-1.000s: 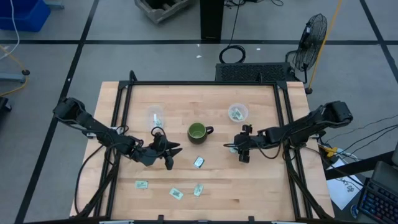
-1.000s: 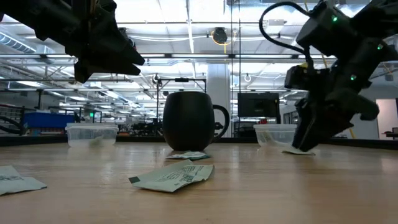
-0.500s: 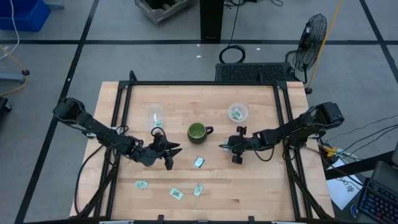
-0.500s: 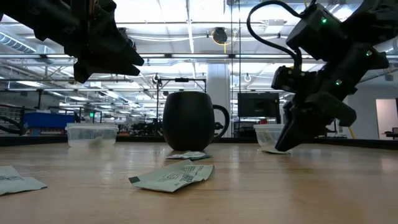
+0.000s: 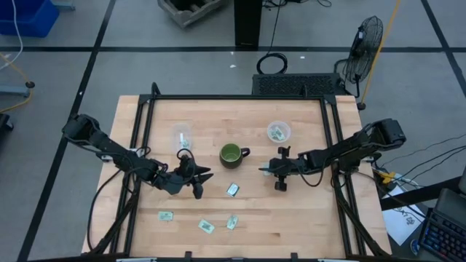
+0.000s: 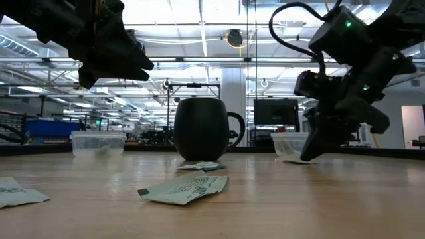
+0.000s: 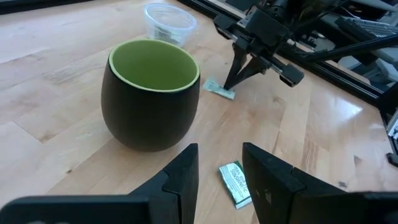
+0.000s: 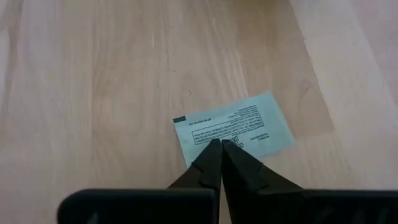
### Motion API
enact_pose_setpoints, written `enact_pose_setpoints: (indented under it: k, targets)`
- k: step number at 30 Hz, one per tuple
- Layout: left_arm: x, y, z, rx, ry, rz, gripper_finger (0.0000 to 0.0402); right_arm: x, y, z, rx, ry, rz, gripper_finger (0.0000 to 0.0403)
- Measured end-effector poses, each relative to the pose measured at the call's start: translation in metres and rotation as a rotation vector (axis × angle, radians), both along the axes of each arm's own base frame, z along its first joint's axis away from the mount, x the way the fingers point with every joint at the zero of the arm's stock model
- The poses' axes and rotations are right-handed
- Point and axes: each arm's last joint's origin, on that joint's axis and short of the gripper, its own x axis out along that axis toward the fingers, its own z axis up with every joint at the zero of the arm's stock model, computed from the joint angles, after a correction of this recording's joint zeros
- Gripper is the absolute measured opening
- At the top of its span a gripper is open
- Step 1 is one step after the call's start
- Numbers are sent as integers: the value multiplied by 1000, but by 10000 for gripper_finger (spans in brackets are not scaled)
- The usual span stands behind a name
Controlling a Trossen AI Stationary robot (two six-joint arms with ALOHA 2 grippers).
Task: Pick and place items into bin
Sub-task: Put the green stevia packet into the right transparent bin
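My right gripper [image 5: 271, 170] is shut, with its tips down on a pale green packet [image 8: 233, 127] that lies flat on the table right of the green mug [image 5: 231, 154]. My left gripper [image 5: 203, 183] is open and empty. It hangs above the table left of the mug, which shows in the upper left of the left wrist view [image 7: 152, 93]. Another packet [image 5: 233, 189] lies flat near the mug, and it also shows below my left fingers [image 7: 235, 183]. Three more packets [image 5: 206, 226] lie flat by the near edge. Two clear tubs [image 5: 182, 135] [image 5: 278, 132] holding packets stand at the far side. My right gripper touches the packet with its shut fingertips [image 8: 219, 149] on the packet's edge nearest the gripper [image 8: 211, 140]. The fingers slant down from the table's right side. The packet lies flat on the wood [image 6: 292, 159]. Whether the tips pinch the edge or only press on it, I cannot tell.
The black frame rails [image 5: 335, 145] run along the table's sides. In the low view two packets [image 6: 182, 189] [image 6: 199, 166] lie in front of the mug [image 6: 202, 129], and another [image 6: 16, 191] lies at the left. Bare wood lies between the mug and the tubs.
My right gripper has gone toward the table's left edge, nearer the mug, then come back a little, its fingers going from part open to shut. The packet under its tips has slid along the table toward the mug.
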Motion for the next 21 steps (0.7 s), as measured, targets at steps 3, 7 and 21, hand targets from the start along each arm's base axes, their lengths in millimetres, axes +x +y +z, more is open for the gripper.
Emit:
enact_pose_setpoints:
  k: [3,7,21]
  targets:
    - [0,0,0,0,0,0,129,-2,0,11,-6,-47,11,1]
    - [0,0,0,3,1,-1,129,-2,0,26,0,-128,20,14]
    - [0,0,0,1,0,0,129,2,3,15,3,-101,52,245]
